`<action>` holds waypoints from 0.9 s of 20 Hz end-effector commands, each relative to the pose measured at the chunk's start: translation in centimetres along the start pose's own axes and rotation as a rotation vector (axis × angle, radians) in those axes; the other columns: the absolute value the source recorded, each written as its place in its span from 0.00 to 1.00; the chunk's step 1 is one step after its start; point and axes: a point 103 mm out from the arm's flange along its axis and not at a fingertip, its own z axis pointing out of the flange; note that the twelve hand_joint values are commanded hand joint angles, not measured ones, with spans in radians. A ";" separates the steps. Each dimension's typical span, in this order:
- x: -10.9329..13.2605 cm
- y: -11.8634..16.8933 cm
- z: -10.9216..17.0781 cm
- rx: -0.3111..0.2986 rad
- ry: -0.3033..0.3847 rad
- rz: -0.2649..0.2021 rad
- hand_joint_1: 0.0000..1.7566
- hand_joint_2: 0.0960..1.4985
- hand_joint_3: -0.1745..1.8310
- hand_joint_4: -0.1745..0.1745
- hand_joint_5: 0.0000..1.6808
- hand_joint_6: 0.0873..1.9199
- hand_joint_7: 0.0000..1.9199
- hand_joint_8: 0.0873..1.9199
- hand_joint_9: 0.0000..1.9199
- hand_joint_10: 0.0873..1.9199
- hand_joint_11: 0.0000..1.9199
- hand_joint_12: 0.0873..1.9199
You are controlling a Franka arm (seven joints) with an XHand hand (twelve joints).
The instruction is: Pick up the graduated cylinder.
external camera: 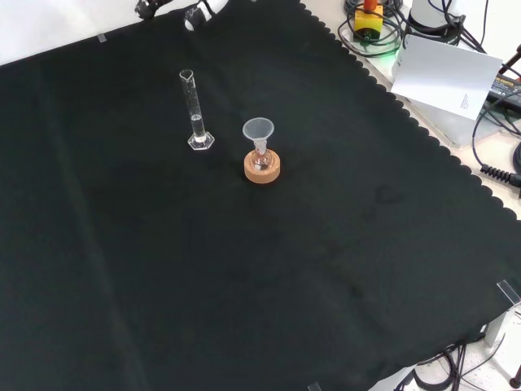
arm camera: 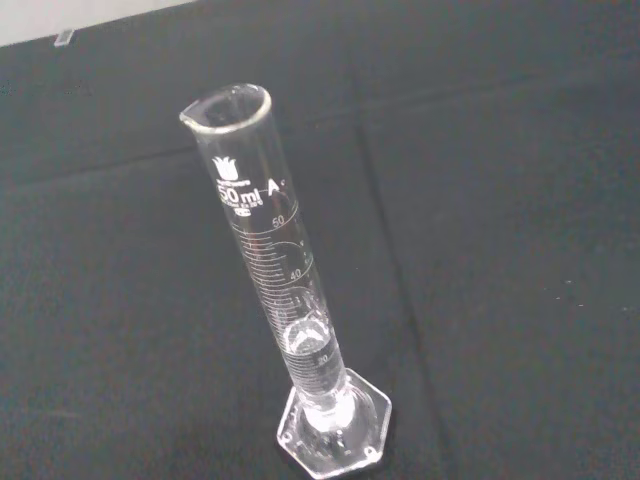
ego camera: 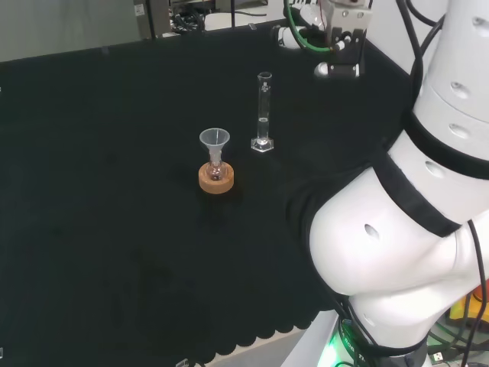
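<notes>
Cylinder stood upright, part-filled, near the table's far edge beside the funnel flask. Hand state: open and empty. I judged a mid-tube, level grasp advisable.

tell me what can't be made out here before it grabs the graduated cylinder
- Hand: front view, cut off by the top edge, so its pose is unclear.
- Small flask on the cork ring: head view, too small to tell its contents.
</notes>
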 end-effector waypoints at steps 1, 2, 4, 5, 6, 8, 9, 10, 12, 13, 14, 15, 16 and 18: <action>-1.9 1.1 3.5 -0.079 0.139 -0.012 0.19 0.80 0.06 0.35 0.18 0.00 0.06 0.30 0.17 0.34 0.05 0.72; -2.1 1.0 4.0 -0.084 0.167 -0.019 0.21 0.79 0.06 0.35 0.18 0.00 0.06 0.30 0.18 0.34 0.05 0.72; -2.5 0.8 5.2 -0.084 0.208 -0.039 0.23 0.78 0.05 0.34 0.19 0.00 0.07 0.31 0.19 0.34 0.06 0.72; -2.6 0.7 5.7 -0.080 0.219 -0.049 0.24 0.77 0.05 0.34 0.19 0.00 0.07 0.31 0.19 0.34 0.06 0.72; -2.7 0.7 6.2 -0.072 0.226 -0.060 0.25 0.77 0.05 0.34 0.19 0.00 0.08 0.31 0.19 0.34 0.06 0.72; -2.8 0.5 7.2 -0.059 0.235 -0.077 0.26 0.76 0.04 0.34 0.20 0.00 0.08 0.31 0.20 0.34 0.06 0.72; -2.8 0.5 7.6 -0.051 0.239 -0.084 0.27 0.76 0.04 0.34 0.20 0.00 0.08 0.31 0.20 0.34 0.06 0.72; -2.8 0.5 8.0 -0.043 0.239 -0.088 0.27 0.75 0.04 0.34 0.20 0.00 0.08 0.32 0.20 0.34 0.07 0.72; -2.8 0.4 8.6 -0.031 0.236 -0.088 0.28 0.75 0.04 0.35 0.21 0.00 0.08 0.32 0.20 0.34 0.07 0.72; -2.9 0.4 8.8 -0.026 0.236 -0.086 0.28 0.75 0.04 0.35 0.21 0.00 0.08 0.32 0.21 0.34 0.07 0.72; -3.0 0.4 8.9 -0.022 0.236 -0.084 0.28 0.75 0.04 0.35 0.21 0.00 0.08 0.32 0.21 0.34 0.07 0.72; -3.0 0.4 9.1 -0.019 0.236 -0.082 0.28 0.75 0.04 0.35 0.21 0.00 0.08 0.32 0.21 0.34 0.07 0.72; -3.1 0.3 9.3 -0.017 0.238 -0.081 0.28 0.75 0.04 0.35 0.21 0.00 0.09 0.32 0.21 0.34 0.07 0.72; -3.4 0.2 9.8 -0.020 0.249 -0.083 0.29 0.75 0.04 0.35 0.21 0.00 0.09 0.32 0.21 0.33 0.07 0.72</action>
